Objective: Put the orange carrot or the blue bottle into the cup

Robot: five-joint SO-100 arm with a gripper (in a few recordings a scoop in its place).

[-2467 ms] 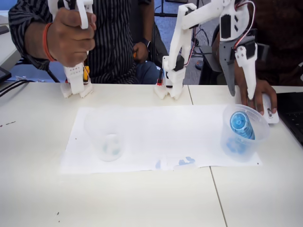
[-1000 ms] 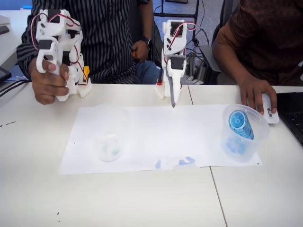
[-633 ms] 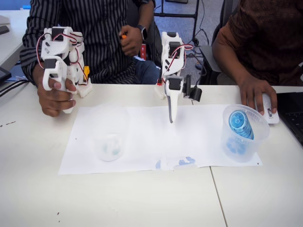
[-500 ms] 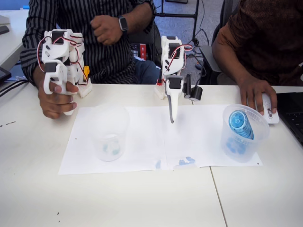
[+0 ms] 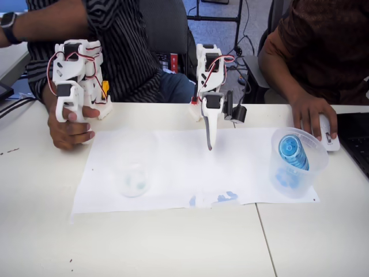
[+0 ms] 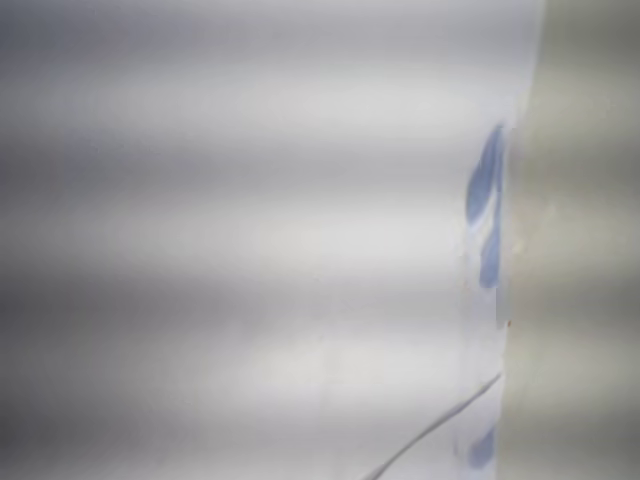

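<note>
The fixed view is bright and evenly lit, soft light from above, with only faint shadows under the cup on the white paper; focus is sharp across the table. The narrower clear cup nearly washes out against the paper. The wrist view is heavily blurred (broad horizontal light-and-dark bands cross it), its blue marks smeared and soft

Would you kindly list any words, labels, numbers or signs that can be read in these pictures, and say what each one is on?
No text can be read.
Cup: blue mark on its base, blurred behind the blue bottle.
Narrower clear cup: pale mark on its base, too faint.
Paper sheet: blue smudges at the front edge, no letters.
</note>
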